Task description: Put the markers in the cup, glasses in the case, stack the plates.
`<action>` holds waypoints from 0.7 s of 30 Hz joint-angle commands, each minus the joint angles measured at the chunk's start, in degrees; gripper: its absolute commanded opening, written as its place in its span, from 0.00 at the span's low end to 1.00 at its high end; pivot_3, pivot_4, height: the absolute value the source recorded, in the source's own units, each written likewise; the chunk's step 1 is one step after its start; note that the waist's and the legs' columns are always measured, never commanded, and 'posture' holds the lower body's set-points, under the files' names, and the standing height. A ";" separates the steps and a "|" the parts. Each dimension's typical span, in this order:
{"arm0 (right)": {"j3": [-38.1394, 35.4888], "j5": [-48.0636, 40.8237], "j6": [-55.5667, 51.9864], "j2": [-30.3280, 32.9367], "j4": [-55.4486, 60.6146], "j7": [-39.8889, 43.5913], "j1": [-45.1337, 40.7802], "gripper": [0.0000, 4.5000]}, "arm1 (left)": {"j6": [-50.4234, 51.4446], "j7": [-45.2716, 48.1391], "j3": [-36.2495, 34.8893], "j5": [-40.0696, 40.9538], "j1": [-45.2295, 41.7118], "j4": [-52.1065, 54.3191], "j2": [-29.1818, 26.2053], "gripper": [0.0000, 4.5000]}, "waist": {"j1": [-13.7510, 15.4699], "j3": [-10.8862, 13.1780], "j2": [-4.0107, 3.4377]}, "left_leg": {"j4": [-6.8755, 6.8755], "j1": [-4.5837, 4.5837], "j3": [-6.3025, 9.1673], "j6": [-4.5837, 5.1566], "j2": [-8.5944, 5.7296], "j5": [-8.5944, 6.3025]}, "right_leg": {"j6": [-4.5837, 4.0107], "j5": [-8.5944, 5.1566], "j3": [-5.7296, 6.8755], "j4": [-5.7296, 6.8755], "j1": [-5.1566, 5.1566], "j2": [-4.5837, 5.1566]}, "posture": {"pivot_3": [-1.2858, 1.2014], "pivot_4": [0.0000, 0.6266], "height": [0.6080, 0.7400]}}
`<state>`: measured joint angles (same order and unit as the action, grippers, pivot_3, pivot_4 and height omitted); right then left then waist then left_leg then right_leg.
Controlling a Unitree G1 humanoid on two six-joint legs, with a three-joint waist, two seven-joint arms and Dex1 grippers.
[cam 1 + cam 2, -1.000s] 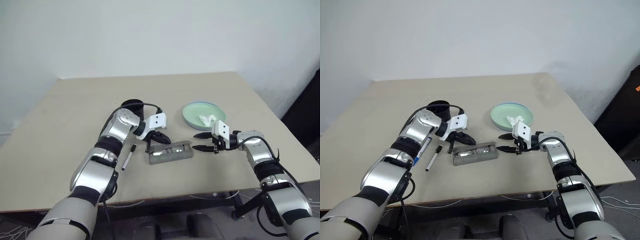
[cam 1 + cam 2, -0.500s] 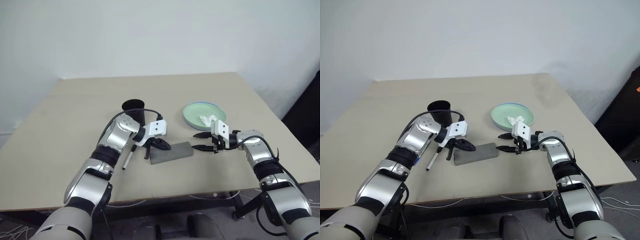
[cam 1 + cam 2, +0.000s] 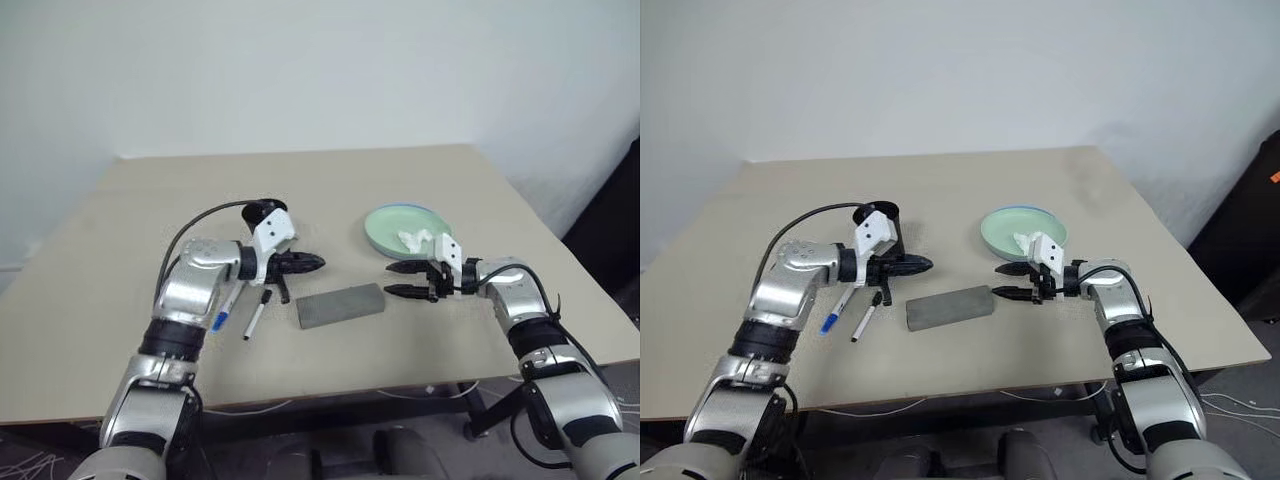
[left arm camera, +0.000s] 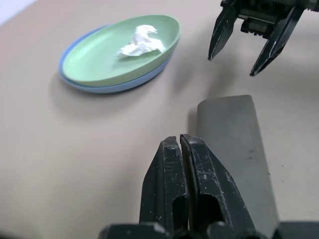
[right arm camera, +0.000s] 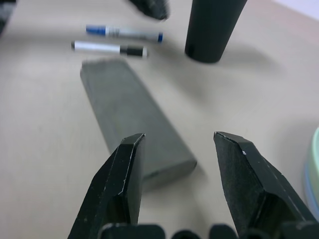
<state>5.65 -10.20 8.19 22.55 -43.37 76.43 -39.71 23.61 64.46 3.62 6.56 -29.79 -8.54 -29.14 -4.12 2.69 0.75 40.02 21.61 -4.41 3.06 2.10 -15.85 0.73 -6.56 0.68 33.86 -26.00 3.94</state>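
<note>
With the case [image 3: 340, 305] lying shut on the bench [image 3: 130, 220] and the plates [image 3: 408, 228] stacked, the markers [image 3: 243, 313] beside the cup [image 3: 883, 225] remain, so the closed, empty left claw [image 3: 312, 263] must open over one while the open right claw [image 3: 399, 280] waits.

A beige table [image 3: 420, 180] carries a closed grey case [image 3: 341, 304] near the front, two markers [image 3: 240, 312] to its left, a black cup [image 5: 213, 27] behind them, and stacked plates [image 3: 385, 228] far right.
</note>
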 commanded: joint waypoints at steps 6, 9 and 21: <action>-3.65 -3.73 -4.40 0.78 3.24 0.30 -2.84 0.53 | 8.97 -8.25 -6.17 5.88 12.64 16.87 -3.10 0.00 | 0.07 0.00 0.00 | -0.01 0.00 0.08 -0.03 0.00 0.00 | 0.00 0.00 0.08 -0.02 0.04 0.02 | 0.52 0.00 0.94; -3.49 -3.14 -3.65 0.71 2.72 0.21 -3.09 0.53 | 11.25 -12.52 -7.20 5.74 15.98 18.93 -2.83 0.00 | 0.04 0.01 -0.01 | -0.01 -0.02 0.04 -0.05 0.00 -0.01 | 0.00 0.00 0.08 -0.03 0.05 0.03 | 0.52 0.00 0.94; -2.76 -1.98 -2.17 0.39 1.96 0.20 -3.40 0.53 | 21.24 -25.69 -8.69 7.45 15.76 19.00 0.79 0.56 | 0.05 0.01 -0.01 | -0.01 -0.03 0.11 -0.11 -0.01 0.02 | -0.01 0.00 0.12 -0.03 0.09 0.01 | 0.52 0.00 0.94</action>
<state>3.51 -11.69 5.06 22.83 -42.19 76.48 -41.15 44.32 40.09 -3.64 12.62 -12.12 9.35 -28.41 -4.08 2.69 0.74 40.02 21.59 -4.30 2.96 2.08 -15.83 0.72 -6.57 0.80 33.82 -25.92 3.94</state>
